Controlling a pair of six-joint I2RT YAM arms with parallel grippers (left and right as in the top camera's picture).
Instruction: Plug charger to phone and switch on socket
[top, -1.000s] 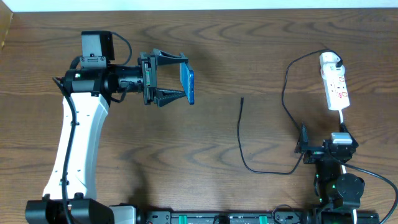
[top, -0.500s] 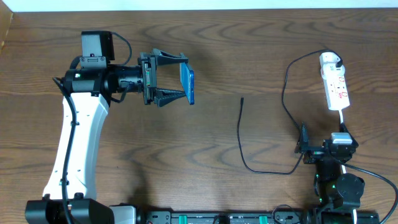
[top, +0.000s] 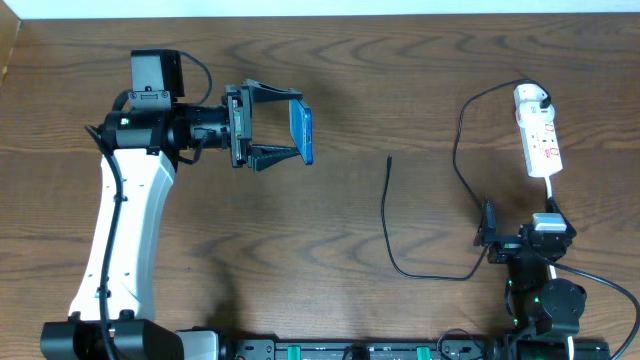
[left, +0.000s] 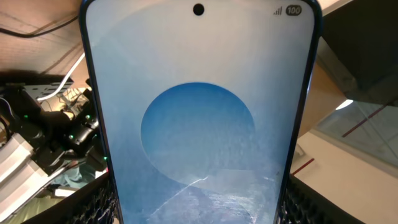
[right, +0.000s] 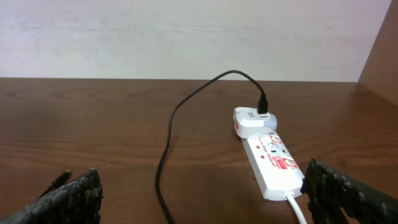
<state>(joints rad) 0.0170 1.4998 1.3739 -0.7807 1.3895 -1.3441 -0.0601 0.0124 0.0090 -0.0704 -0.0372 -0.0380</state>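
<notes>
At ten o'clock, the left gripper (top: 295, 125) squeezes the phone (left: 199, 124); the open right gripper (right: 205, 190) should pinch the charger (top: 384, 208) tip gently.

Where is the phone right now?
Overhead, on the left: the phone is clamped in the jaws of the left gripper, well left of the charger tip.

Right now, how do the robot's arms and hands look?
The left arm has a long white shell, black joints and a black cable. The right arm is black with green lights. The left hand and right hand have black, rough-surfaced fingers.
</notes>
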